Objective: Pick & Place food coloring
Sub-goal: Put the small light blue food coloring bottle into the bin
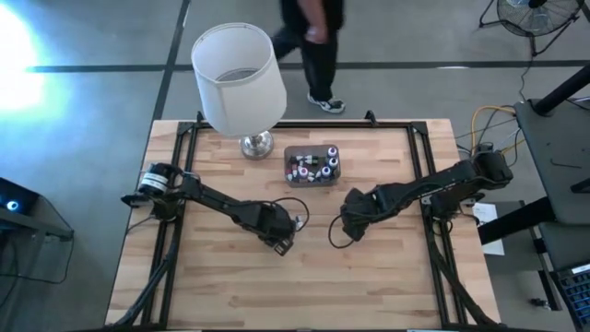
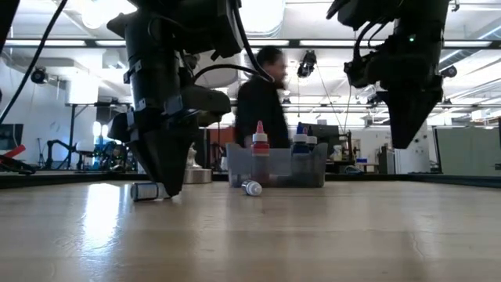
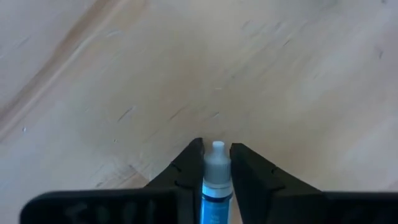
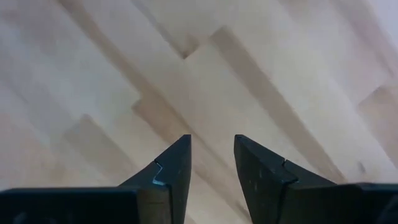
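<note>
My left gripper point(image 1: 283, 238) points down at the middle of the table and is shut on a blue food coloring bottle point(image 3: 217, 190) with a whitish cap. In the low view this bottle point(image 2: 147, 190) lies level at the table top beside the fingertips point(image 2: 168, 188). Another small bottle point(image 2: 252, 188) lies on its side on the wood in front of the translucent grey box point(image 2: 313, 168). Several more bottles stand in the box point(image 1: 288, 166). My right gripper point(image 1: 348, 226) hangs open and empty above the table point(image 2: 407, 141), to the right of the left one. My left gripper pinches the blue bottle between its two fingers, coming from above and pointing down. The fingers point(image 3: 186, 171) lie across the bottle near its cap end, and the whitish cap point(image 3: 217, 155) sits between them. The bottle lies level, at the table top.
A white-shaded lamp point(image 1: 238, 78) with a chrome base point(image 1: 257, 144) stands at the far edge, left of the box. A person point(image 1: 313, 37) walks behind the table. Bare wood lies toward the near edge point(image 1: 304, 295). Black frame rails run along both sides.
</note>
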